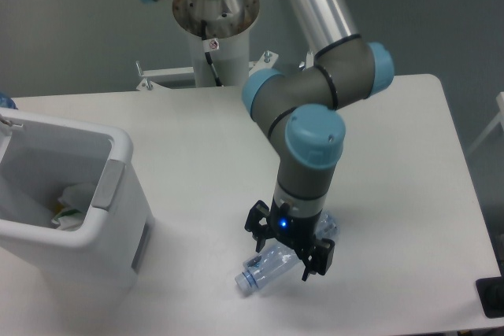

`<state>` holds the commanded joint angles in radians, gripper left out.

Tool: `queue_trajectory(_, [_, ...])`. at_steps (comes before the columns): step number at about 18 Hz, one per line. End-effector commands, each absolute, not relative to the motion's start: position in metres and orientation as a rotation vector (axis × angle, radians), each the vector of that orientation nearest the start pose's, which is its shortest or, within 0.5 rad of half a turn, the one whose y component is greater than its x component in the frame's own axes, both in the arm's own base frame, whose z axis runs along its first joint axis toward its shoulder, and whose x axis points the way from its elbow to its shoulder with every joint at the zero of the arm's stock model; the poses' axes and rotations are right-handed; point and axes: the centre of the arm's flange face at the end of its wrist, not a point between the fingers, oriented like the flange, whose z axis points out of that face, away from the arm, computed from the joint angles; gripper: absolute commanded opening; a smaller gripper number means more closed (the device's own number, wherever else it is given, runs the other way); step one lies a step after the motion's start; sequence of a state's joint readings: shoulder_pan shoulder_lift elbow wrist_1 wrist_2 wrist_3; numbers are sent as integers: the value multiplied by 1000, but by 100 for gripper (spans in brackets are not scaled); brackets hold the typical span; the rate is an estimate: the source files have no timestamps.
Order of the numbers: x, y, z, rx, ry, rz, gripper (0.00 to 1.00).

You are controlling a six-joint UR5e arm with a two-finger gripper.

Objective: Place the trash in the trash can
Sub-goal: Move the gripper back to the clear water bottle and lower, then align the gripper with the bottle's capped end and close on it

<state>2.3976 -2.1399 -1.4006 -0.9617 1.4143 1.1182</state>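
- The bin (75, 218) stands on the left part of the surface (394, 155).
- A paper wad (76, 194) lies inside the bin.
- The bottle (272, 265) lies on the surface, near its front edge, right of the bin and apart from it.
- The tool (290, 249) sits over the bottle's middle, one finger on either side of it.

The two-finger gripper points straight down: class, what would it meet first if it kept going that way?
The gripper would meet the clear plastic bottle with the pale blue cap lying on the white table; it already seems to straddle it, though depth is unclear.
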Motion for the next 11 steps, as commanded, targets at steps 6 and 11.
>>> queue_trajectory(6, [-408,608,268,-2915,525,147,100])
queue_trajectory(11, [-379,628,236,-2991,603,162,100])
